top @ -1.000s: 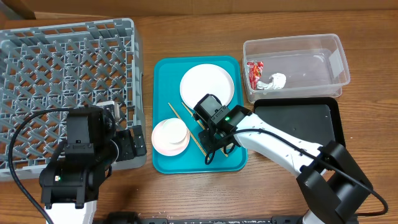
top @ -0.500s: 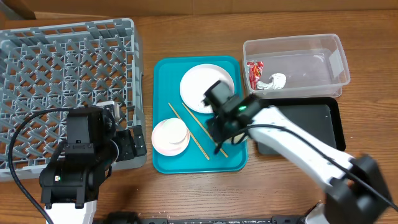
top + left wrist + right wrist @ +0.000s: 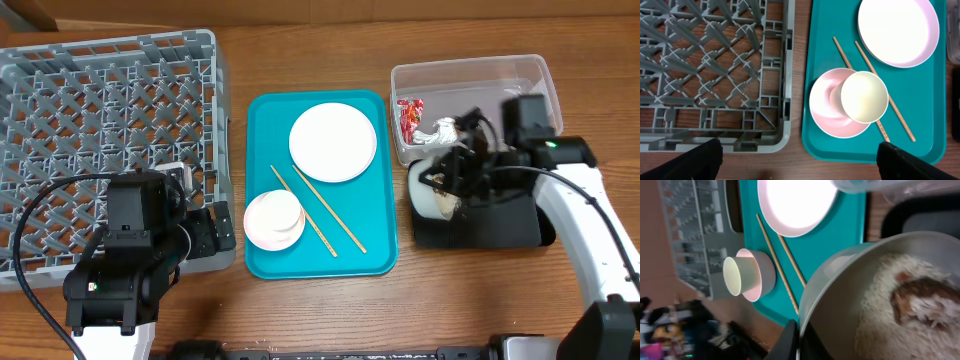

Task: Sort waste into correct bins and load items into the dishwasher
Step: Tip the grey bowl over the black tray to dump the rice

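grey-green bowl point(image 3: 433, 190): tilted over the black tray point(image 3: 505, 228), holding white rice point(image 3: 875, 315) and a brown bit point(image 3: 920, 292)
white plate point(image 3: 333, 141): flat, bare
white cup point(image 3: 865, 96): nested in pink bowl point(image 3: 825, 110)
chopsticks point(image 3: 322, 212): diagonal, alongside
red wrapper point(image 3: 408, 118), tissue point(image 3: 446, 130): inside clear tub point(image 3: 540, 95)

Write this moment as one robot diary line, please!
right end effector: shut on grey-green bowl | contents: rice, brown bit | over black tray | left end effector: open beside dish rack
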Tool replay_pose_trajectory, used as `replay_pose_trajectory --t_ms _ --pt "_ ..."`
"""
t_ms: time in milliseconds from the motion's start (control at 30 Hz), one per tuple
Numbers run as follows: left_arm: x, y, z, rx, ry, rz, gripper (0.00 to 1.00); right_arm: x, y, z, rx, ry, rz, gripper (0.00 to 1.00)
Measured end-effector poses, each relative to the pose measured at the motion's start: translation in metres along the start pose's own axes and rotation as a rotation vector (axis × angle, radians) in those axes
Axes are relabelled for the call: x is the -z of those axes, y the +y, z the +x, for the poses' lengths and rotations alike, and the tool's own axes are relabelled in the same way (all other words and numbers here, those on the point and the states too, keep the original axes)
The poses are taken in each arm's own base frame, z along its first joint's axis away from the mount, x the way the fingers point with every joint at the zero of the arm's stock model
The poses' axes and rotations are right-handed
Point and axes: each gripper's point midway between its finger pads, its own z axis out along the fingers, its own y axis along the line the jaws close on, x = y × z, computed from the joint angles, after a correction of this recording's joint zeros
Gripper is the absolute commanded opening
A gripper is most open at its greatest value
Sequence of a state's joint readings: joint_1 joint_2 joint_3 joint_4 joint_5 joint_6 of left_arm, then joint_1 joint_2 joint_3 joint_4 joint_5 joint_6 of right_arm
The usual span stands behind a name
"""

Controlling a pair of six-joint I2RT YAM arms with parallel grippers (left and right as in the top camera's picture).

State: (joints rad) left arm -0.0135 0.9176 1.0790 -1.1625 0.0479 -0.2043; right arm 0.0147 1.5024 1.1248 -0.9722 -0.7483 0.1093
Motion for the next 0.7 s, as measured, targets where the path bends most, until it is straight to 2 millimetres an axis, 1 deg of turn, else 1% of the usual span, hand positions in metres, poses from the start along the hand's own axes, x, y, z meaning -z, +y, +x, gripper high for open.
replay_pose_trajectory --t_ms 33,67,133,233,367,433,533,700 --pt "0.0 0.0 0.0 0.0 0.0 0.0 1.0 0.003 -0.012 0.001 -0.044 -0.016 -0.054 0.04" --pt "0.0 0.0 0.0 0.0 0.0 0.0 1.0 0.006 -0.019 -0.002 -0.061 -0.042 -0.097 0.04" --pt "0.0 0.0 0.0 0.0 0.0 0.0 1.0 0.013 -0.031 -0.004 -0.097 -0.087 -0.189 0.04" --pt "0.0 0.0 0.0 0.0 0.0 0.0 1.0 0.029 -0.045 -0.01 -0.171 -0.161 -0.352 0.04" --pt "0.0 0.0 0.0 0.0 0.0 0.0 1.0 0.051 -0.063 -0.02 -0.277 -0.234 -0.524 0.04" --pt "0.0 0.0 0.0 0.0 0.0 0.0 1.0 0.063 -0.066 -0.025 -0.305 -0.264 -0.611 0.04" --pt "0.0 0.0 0.0 0.0 0.0 0.0 1.0 0.078 -0.072 -0.028 -0.376 -0.293 -0.686 0.04" --pt "0.0 0.0 0.0 0.0 0.0 0.0 1.0 0.092 -0.082 -0.029 -0.454 -0.326 -0.724 0.04"
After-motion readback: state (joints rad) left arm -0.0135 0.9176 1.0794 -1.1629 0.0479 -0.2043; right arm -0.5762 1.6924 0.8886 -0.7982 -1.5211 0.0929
